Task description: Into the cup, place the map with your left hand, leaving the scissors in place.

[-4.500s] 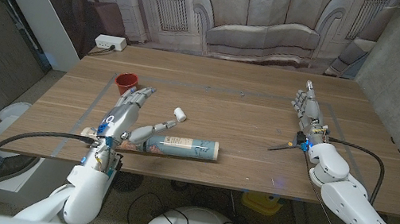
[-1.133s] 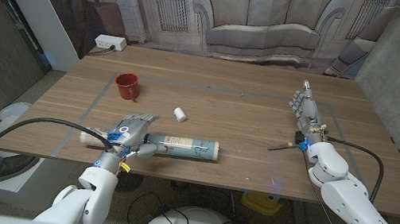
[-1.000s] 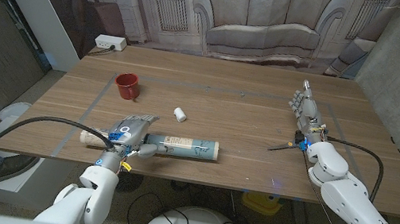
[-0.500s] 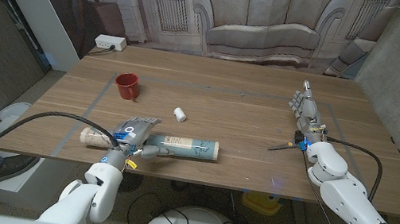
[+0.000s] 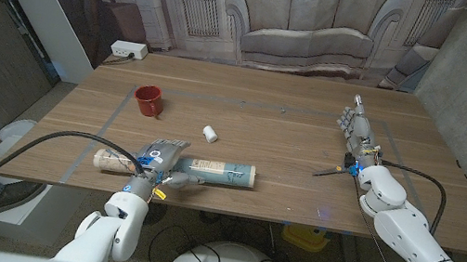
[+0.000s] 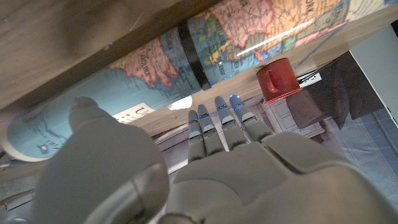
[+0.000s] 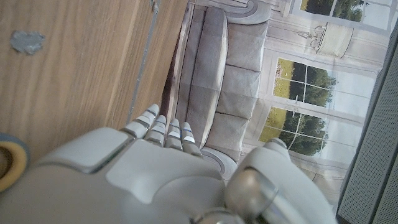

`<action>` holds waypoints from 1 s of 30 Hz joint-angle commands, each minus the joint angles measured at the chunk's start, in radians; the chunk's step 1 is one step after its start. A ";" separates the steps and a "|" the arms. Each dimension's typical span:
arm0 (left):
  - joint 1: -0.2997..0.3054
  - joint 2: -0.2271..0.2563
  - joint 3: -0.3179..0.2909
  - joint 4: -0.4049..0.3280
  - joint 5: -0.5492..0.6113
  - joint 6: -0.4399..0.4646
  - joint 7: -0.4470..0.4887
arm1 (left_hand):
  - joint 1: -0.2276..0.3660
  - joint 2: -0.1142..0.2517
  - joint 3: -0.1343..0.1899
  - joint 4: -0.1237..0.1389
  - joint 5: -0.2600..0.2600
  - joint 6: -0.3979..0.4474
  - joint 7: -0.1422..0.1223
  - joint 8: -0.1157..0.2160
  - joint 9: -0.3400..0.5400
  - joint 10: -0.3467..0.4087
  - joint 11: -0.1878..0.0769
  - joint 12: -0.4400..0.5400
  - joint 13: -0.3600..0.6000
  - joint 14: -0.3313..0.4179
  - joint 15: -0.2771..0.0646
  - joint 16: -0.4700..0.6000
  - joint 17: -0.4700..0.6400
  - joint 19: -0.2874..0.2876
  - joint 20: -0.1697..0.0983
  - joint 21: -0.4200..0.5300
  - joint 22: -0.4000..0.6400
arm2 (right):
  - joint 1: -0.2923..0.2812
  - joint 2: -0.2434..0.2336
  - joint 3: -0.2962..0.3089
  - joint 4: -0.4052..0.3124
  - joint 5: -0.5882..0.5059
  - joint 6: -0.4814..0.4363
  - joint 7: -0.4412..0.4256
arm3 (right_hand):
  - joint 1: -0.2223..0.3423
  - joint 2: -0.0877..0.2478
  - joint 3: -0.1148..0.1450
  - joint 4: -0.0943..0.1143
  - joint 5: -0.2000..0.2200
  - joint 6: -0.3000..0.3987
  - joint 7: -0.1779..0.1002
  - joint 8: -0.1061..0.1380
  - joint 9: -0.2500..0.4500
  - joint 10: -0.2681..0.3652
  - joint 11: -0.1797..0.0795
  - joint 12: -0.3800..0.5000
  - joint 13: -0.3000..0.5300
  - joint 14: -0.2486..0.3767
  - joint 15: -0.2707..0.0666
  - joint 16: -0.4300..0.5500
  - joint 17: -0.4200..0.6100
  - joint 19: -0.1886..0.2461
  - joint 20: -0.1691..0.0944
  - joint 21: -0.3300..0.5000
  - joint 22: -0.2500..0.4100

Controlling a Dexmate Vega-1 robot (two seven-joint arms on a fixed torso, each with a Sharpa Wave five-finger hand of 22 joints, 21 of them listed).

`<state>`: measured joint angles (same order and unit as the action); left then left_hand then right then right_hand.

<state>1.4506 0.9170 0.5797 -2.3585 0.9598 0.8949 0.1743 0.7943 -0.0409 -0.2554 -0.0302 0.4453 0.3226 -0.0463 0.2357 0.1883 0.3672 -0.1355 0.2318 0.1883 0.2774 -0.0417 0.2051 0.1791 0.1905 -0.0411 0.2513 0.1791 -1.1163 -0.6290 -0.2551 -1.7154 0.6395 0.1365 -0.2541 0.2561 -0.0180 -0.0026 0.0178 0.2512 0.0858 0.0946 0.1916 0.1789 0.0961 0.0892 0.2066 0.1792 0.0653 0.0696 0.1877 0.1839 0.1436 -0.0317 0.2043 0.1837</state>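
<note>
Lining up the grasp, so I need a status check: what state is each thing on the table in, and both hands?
map: rolled, lying on its side, banded
cup: upright, apart from the map
scissors: on the table by the right hand
left hand: at the map, grip unclear
right hand: open, holding nothing

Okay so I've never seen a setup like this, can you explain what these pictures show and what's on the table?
This is a two-armed robot at a wooden table. One picture looks down from its head; the other two come from cameras on its wrists. Its left hand is at the rolled map, over the roll's near-left part, though whether it grips the map is unclear. Its right hand stands on edge, holding nothing, with scissors beside its wrist. A red cup and a small white object also sit on the table.
</note>
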 commanded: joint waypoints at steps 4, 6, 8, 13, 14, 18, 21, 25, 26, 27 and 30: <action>-0.013 -0.019 0.030 0.023 -0.023 0.000 0.006 | 0.006 0.000 -0.008 0.004 0.003 0.012 -0.003 -0.007 0.002 0.004 -0.003 -0.004 0.006 0.009 -0.060 0.001 0.005 0.006 -0.032 -0.003 0.004 | 0.001 0.000 -0.004 0.009 0.007 0.004 0.010 | 0.003 0.003 -0.006 0.001 -0.002 0.006 0.004 0.001 0.006 0.002 0.005 -0.002 0.002 0.007 0.002 0.003 0.002 0.005 0.004 -0.001 0.002; -0.017 -0.018 0.033 0.028 -0.031 -0.008 0.009 | 0.007 0.001 -0.009 0.004 0.003 0.012 -0.003 -0.007 0.002 0.001 0.001 -0.006 0.006 0.009 -0.060 0.000 0.005 0.006 -0.031 -0.004 0.004 | 0.000 0.000 -0.004 0.008 0.007 0.003 0.009 | 0.003 0.003 -0.006 0.001 -0.002 0.006 0.004 0.001 0.006 0.002 0.005 -0.002 0.002 0.006 0.002 0.003 0.002 0.005 0.005 -0.001 0.002; -0.020 -0.017 0.034 0.033 -0.041 -0.016 0.011 | 0.008 0.001 -0.010 0.003 0.004 0.012 -0.003 -0.008 0.002 0.001 -0.005 -0.007 0.006 0.010 -0.061 0.000 0.005 0.007 -0.030 -0.004 0.004 | -0.001 0.000 -0.004 0.007 0.007 0.004 0.008 | 0.003 0.003 -0.006 0.001 -0.003 0.006 0.004 0.001 0.006 0.002 0.004 -0.002 0.003 0.007 0.002 0.003 0.002 0.005 0.005 -0.001 0.002; -0.029 -0.019 0.036 0.041 -0.059 -0.020 0.017 | 0.010 0.002 -0.010 0.003 0.004 0.013 -0.004 -0.009 0.002 0.004 -0.003 -0.007 0.006 0.010 -0.062 -0.001 0.006 0.008 -0.029 -0.005 0.005 | -0.007 -0.005 -0.002 -0.001 0.004 0.001 0.001 | 0.004 0.004 -0.007 0.001 -0.003 0.006 0.004 0.001 0.006 0.001 0.005 -0.002 0.003 0.008 0.002 0.003 0.002 0.006 0.005 -0.001 0.002; -0.031 -0.014 0.036 0.042 -0.064 -0.028 0.017 | 0.011 0.003 -0.011 0.003 0.004 0.013 -0.004 -0.009 0.002 0.006 -0.010 -0.007 0.006 0.011 -0.062 -0.001 0.006 0.008 -0.029 -0.005 0.005 | -0.008 -0.003 0.000 -0.003 0.007 -0.001 -0.002 | 0.004 0.004 -0.007 0.001 -0.003 0.006 0.004 0.001 0.006 0.002 0.005 -0.002 0.003 0.008 0.003 0.003 0.002 0.005 0.005 -0.001 0.002; -0.045 -0.013 0.041 0.050 -0.075 -0.032 0.014 | 0.012 0.004 -0.012 0.003 0.005 0.015 -0.005 -0.010 0.003 0.007 -0.006 -0.008 0.006 0.011 -0.063 -0.002 0.006 0.010 -0.028 -0.006 0.005 | -0.011 -0.003 0.002 -0.005 0.009 -0.001 -0.005 | 0.004 0.004 -0.007 0.000 -0.003 0.006 0.003 0.001 0.006 0.002 0.005 -0.002 0.003 0.008 0.003 0.003 0.002 0.006 0.005 -0.001 0.002; -0.057 -0.019 0.048 0.058 -0.082 -0.032 0.011 | 0.015 0.005 -0.012 0.003 0.005 0.017 -0.005 -0.010 0.003 0.009 -0.005 -0.008 0.006 0.012 -0.062 -0.002 0.006 0.011 -0.027 -0.007 0.005 | -0.011 -0.004 0.003 -0.005 0.009 -0.002 -0.006 | 0.004 0.005 -0.008 0.000 -0.004 0.006 0.004 0.001 0.006 0.003 0.007 -0.001 0.003 0.009 0.003 0.003 0.002 0.006 0.006 -0.001 0.002; -0.073 -0.015 0.057 0.066 -0.088 -0.036 0.005 | 0.017 0.006 -0.013 0.002 0.006 0.019 -0.006 -0.010 0.003 0.010 -0.002 -0.009 0.006 0.012 -0.063 -0.003 0.006 0.013 -0.025 -0.007 0.005 | -0.011 -0.006 0.003 -0.004 0.008 -0.003 -0.005 | 0.005 0.005 -0.008 0.000 -0.004 0.005 0.004 0.001 0.006 0.003 0.007 -0.001 0.003 0.009 0.003 0.003 0.002 0.006 0.006 -0.001 0.002; -0.076 -0.013 0.059 0.067 -0.088 -0.037 0.004 | 0.018 0.006 -0.012 0.002 0.006 0.019 -0.006 -0.010 0.003 0.010 -0.004 -0.009 0.006 0.012 -0.062 -0.003 0.006 0.013 -0.025 -0.007 0.005 | -0.011 -0.004 0.004 -0.005 0.010 -0.004 -0.008 | 0.005 0.005 -0.008 0.000 -0.004 0.005 0.003 0.001 0.006 0.003 0.007 -0.001 0.003 0.011 0.003 0.004 0.002 0.006 0.006 -0.001 0.002; -0.079 -0.011 0.060 0.068 -0.088 -0.039 0.004 | 0.019 0.007 -0.012 0.002 0.006 0.021 -0.006 -0.010 0.003 0.011 -0.007 -0.009 0.006 0.013 -0.063 -0.003 0.006 0.014 -0.024 -0.007 0.005 | -0.011 -0.005 0.003 -0.004 0.007 -0.003 -0.008 | 0.005 0.005 -0.008 0.000 -0.004 0.005 0.004 0.001 0.006 0.003 0.007 -0.001 0.003 0.011 0.004 0.004 0.002 0.006 0.006 -0.001 0.002; -0.088 -0.015 0.068 0.071 -0.081 -0.028 0.002 | 0.023 0.008 -0.012 0.000 0.007 0.023 -0.009 -0.010 0.003 0.013 -0.010 -0.009 0.006 0.015 -0.066 -0.002 0.006 0.015 -0.023 -0.008 0.005 | -0.010 -0.004 0.003 -0.004 0.005 -0.002 -0.009 | 0.005 0.005 -0.008 0.000 -0.004 0.005 0.004 0.001 0.006 0.003 0.007 -0.001 0.003 0.013 0.002 0.005 0.002 0.006 0.006 -0.001 0.002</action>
<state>1.3961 0.9007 0.6266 -2.3047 0.8875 0.8664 0.1854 0.8065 -0.0367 -0.2636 -0.0302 0.4453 0.3332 -0.0571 0.2260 0.1883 0.3727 -0.1410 0.2256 0.1928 0.2777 -0.0413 0.2052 0.1791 0.1960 -0.0356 0.2472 0.1790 -1.1248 -0.6325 -0.2547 -1.7174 0.6468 0.1378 -0.2568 0.2561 -0.0180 -0.0068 0.0136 0.2474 0.0858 0.0946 0.1916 0.1790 0.0961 0.0892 0.2066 0.1792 0.0694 0.0736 0.1877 0.1839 0.1472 -0.0281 0.2043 0.1837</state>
